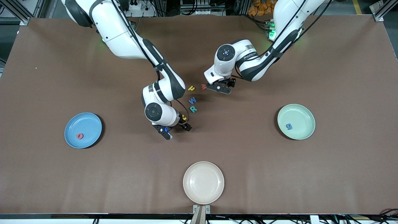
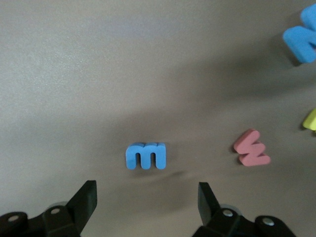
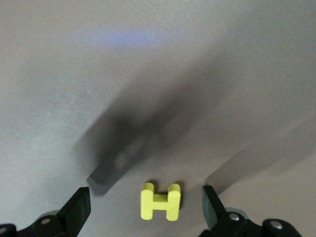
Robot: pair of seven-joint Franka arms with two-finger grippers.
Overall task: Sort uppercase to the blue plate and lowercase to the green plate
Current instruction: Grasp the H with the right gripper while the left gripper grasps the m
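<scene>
The blue plate holds a red Q, and the green plate holds a blue g. Between the arms lie a yellow hooked letter, a red w, a blue W and a teal R. My right gripper is open and low over the yellow H, which lies between its fingers. My left gripper is open just short of a small blue m. Beside that letter lies the red w. In the front view the left gripper hides the m.
A cream-white plate sits near the table's front edge, nearer the camera than the letters. Both arms reach in over the middle of the table, their hands close to the letter cluster. Brown table surface stretches between the letters and each plate.
</scene>
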